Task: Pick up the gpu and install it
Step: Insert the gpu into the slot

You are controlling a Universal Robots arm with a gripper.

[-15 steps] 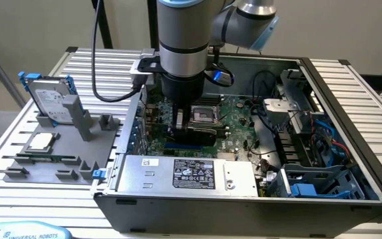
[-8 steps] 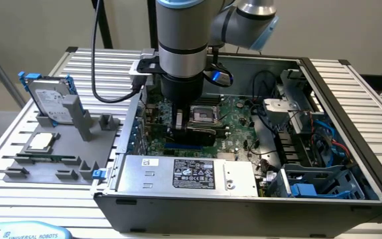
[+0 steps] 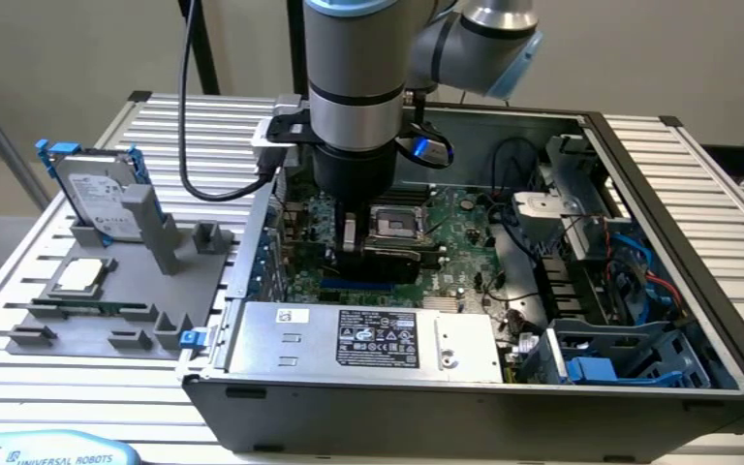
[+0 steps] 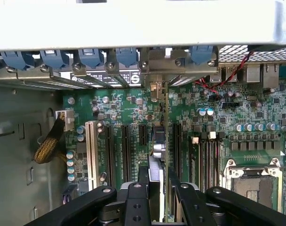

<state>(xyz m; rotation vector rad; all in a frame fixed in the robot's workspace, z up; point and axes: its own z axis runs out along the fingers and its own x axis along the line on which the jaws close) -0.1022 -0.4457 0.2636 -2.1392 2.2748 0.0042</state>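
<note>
My gripper (image 3: 354, 244) is down inside the open computer case (image 3: 682, 242), over the green motherboard (image 3: 456, 218). It is shut on the gpu (image 3: 393, 263), a thin dark card held on edge between the black fingers (image 4: 143, 181). In the wrist view the gpu (image 4: 159, 143) shows edge-on, running from the gripper (image 4: 158, 178) toward the rear slot openings. Its silver bracket (image 4: 154, 87) stands at the case's back wall. The card stands over the black expansion slots (image 4: 125, 150), next to the processor socket (image 4: 253, 181). Whether its lower edge touches a slot is hidden.
A grey fixture (image 3: 108, 320) on the exterior view's left carries the silver hard drive with blue rails (image 3: 94, 194) and the square processor chip (image 3: 78, 276). The power supply (image 3: 372, 339) lies along the case's near side. Blue bracket clips (image 4: 91, 57), a white slot (image 4: 91, 150) and cables (image 3: 631, 291) crowd nearby.
</note>
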